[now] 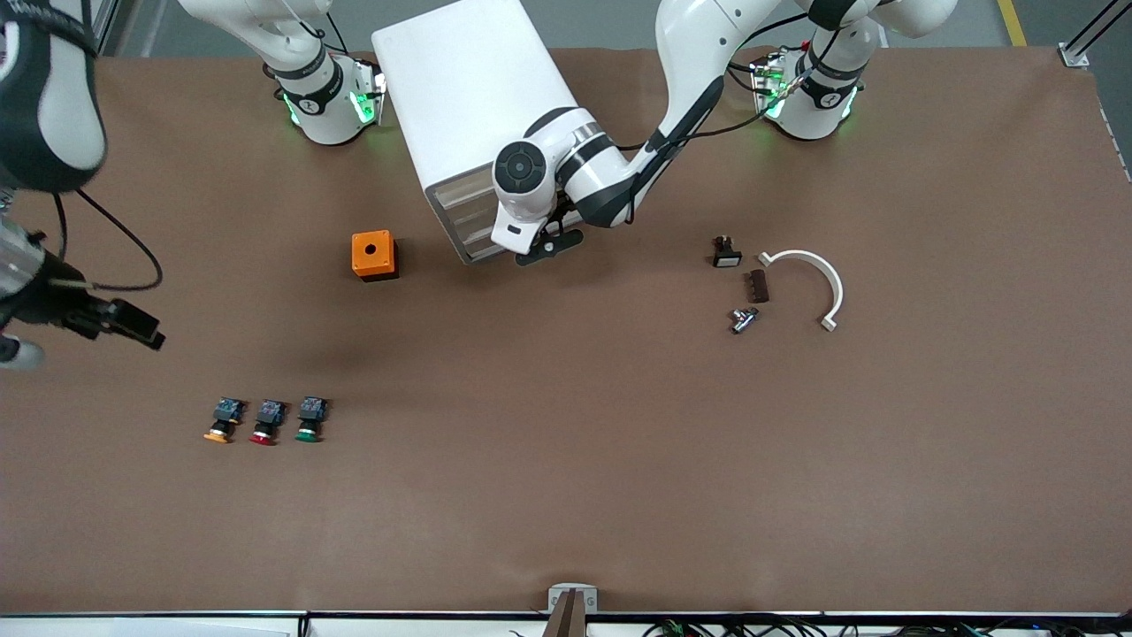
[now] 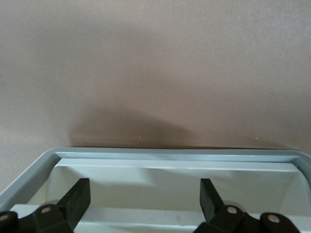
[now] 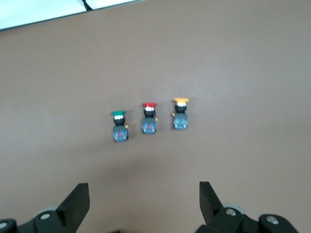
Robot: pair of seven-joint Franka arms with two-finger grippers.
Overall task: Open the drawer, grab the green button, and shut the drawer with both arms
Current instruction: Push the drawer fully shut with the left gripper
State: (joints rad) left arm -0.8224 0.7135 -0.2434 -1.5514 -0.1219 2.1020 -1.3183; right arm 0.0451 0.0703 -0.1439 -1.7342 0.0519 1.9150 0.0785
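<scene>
three small push buttons in a row on the brown bench (image 1: 566, 495), nearest the front camera: orange cap (image 1: 217, 434), red cap (image 1: 263, 437), and the green-capped button with black body and blue rear block (image 1: 309, 421).

right hand (image 3: 144, 206) hangs released over the bench near them, moving. left hand (image 2: 145, 201), fingers spread, sits at the low front of a shallow white plastic drawer (image 2: 175, 158) in the rounded white cabinet (image 1: 473, 106). judged step: opening the drawer; next calls for hooking that front and pulling straight out.

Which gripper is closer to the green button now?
Right. The right gripper hangs over the table near the green button; the left gripper is at the cabinet.
</scene>
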